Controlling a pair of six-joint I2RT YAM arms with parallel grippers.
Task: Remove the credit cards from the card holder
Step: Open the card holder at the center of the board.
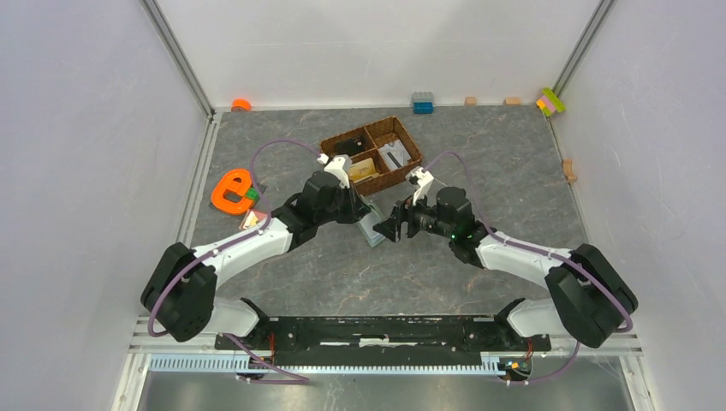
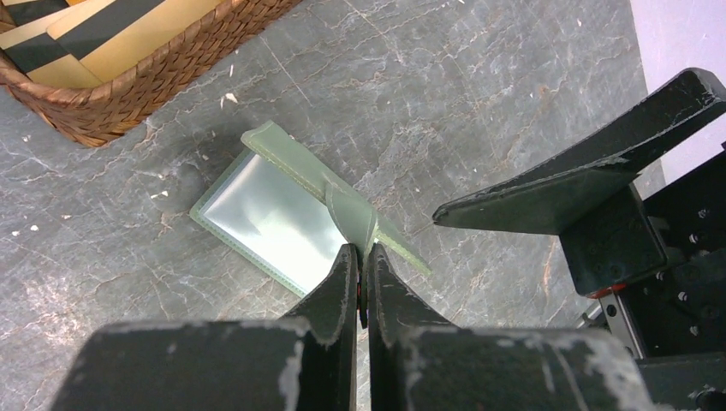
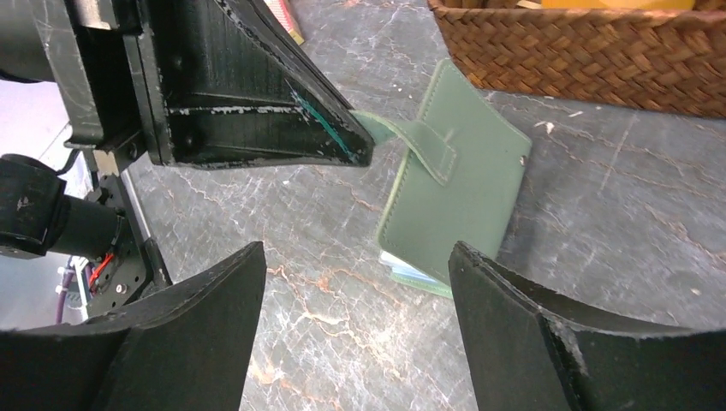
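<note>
Both arms stretched inward, left claw (image 2: 363, 265) pinched closed on the card holder (image 2: 265, 218) tab, right claw (image 3: 358, 257) spread wide

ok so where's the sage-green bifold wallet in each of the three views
top external: the sage-green bifold wallet is a pale sliver at centre, mostly hidden, on the near side of the brown wicker basket.
left wrist: centre, pale inside showing; the left gripper pinches its strap; basket at top left.
right wrist: right of centre, green cover facing the camera; basket above it.
shared landmark: the basket, close by the wallet in all three.
</note>
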